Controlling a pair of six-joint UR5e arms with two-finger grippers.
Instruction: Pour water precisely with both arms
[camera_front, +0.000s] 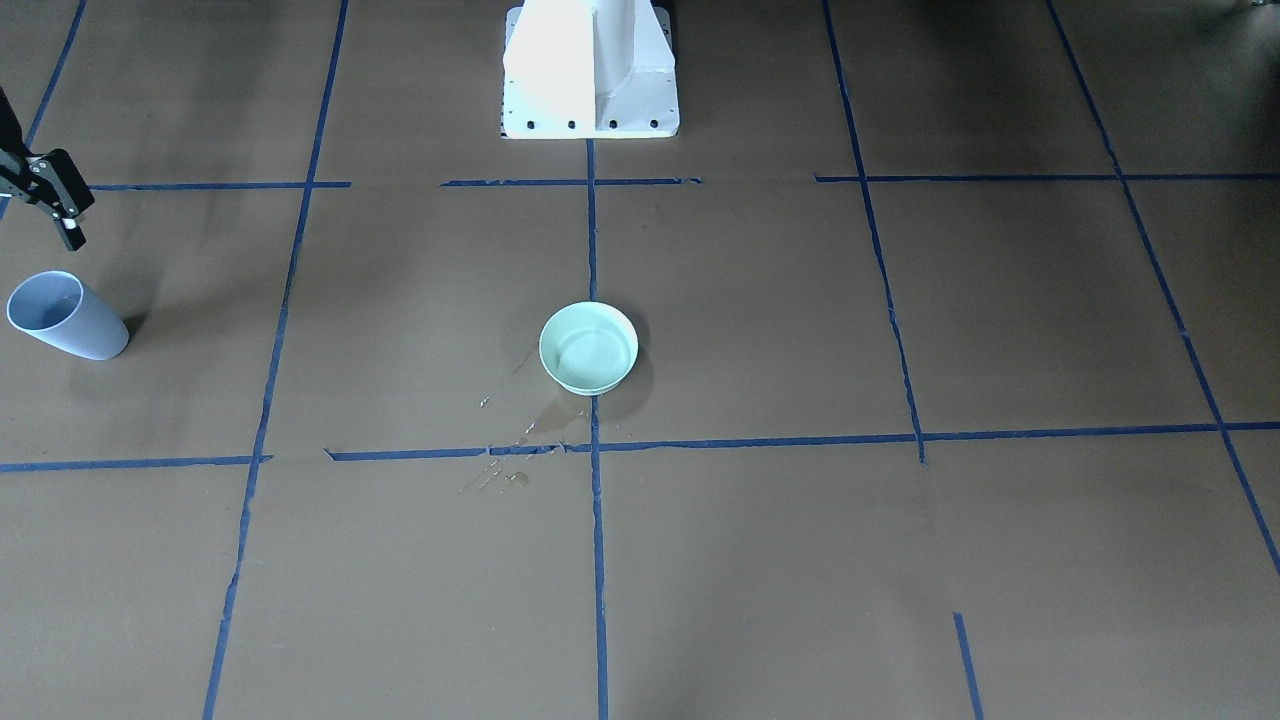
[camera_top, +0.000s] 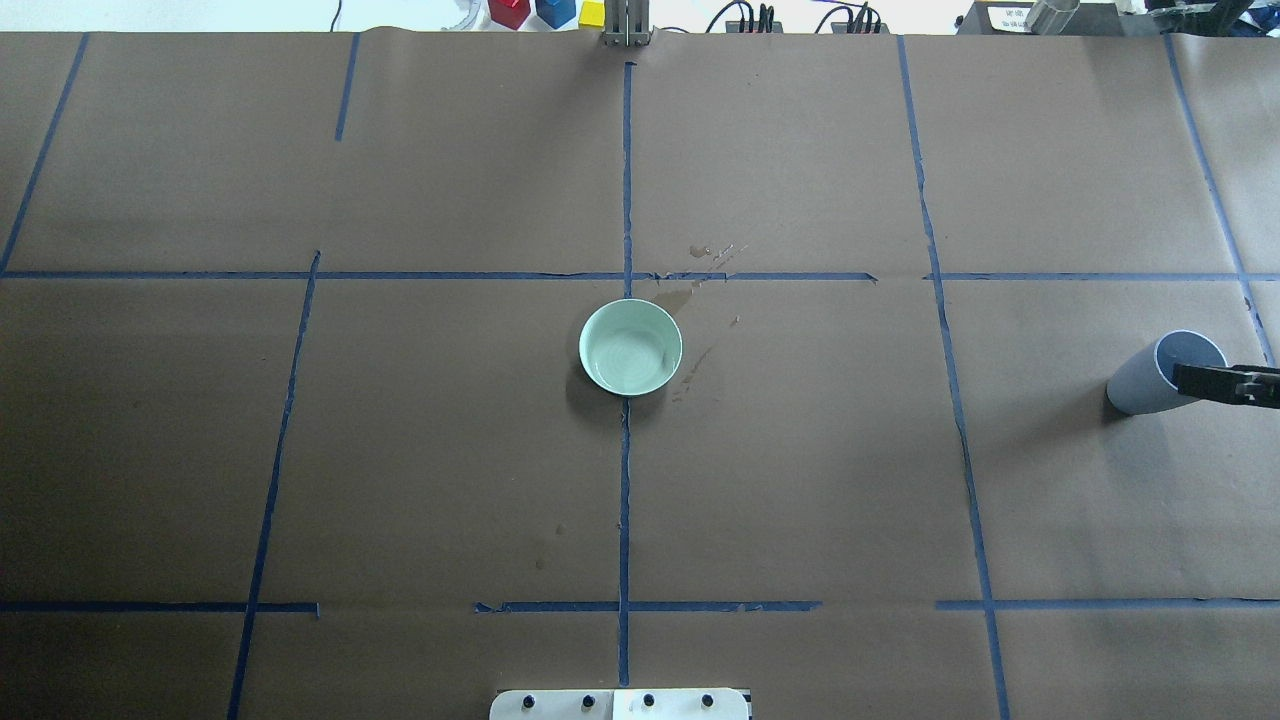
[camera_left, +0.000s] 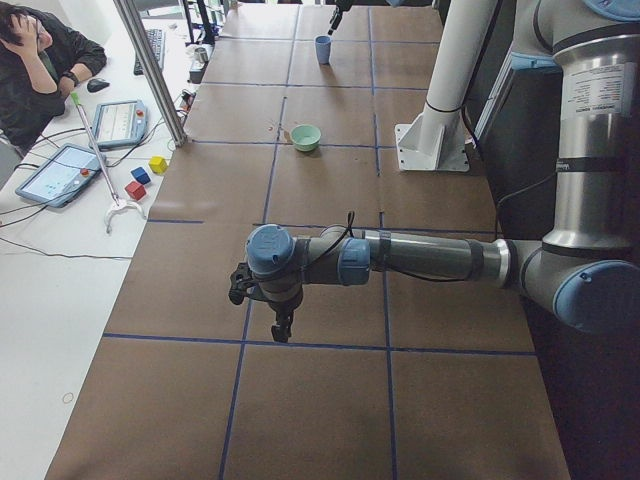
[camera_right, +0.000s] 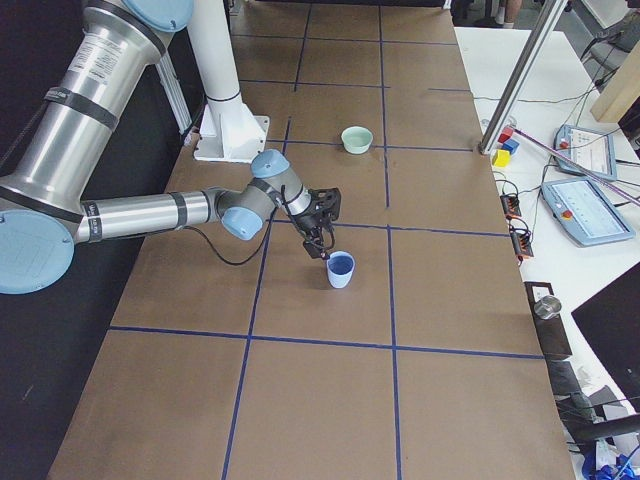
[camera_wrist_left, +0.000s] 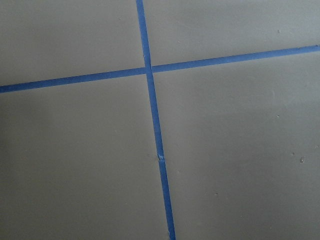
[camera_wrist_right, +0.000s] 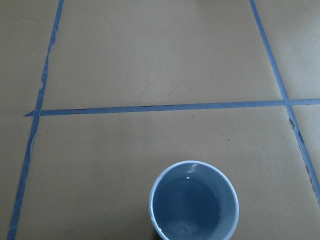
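Observation:
A pale green bowl (camera_front: 588, 348) (camera_top: 630, 347) (camera_left: 306, 136) (camera_right: 356, 139) stands mid-table with a sheen of water in it. Spilled drops (camera_front: 520, 440) (camera_top: 705, 262) wet the paper beside it. A blue cup (camera_front: 68, 318) (camera_top: 1140, 390) (camera_right: 341, 269) (camera_wrist_right: 194, 202) stands upright at the table's right end, water inside. My right gripper (camera_front: 68, 238) (camera_top: 1180, 375) (camera_right: 322, 255) hangs open just above the cup's rim, holding nothing. My left gripper (camera_left: 282, 330) hovers over bare paper at the left end, far from both; I cannot tell its state.
The white pedestal (camera_front: 590, 70) (camera_top: 620, 705) stands at the robot side. A metal post (camera_left: 150, 70) (camera_right: 520, 80) rises at the far edge. Beyond that edge are coloured blocks (camera_top: 535, 12), tablets (camera_left: 60, 170) and a seated person (camera_left: 35, 60).

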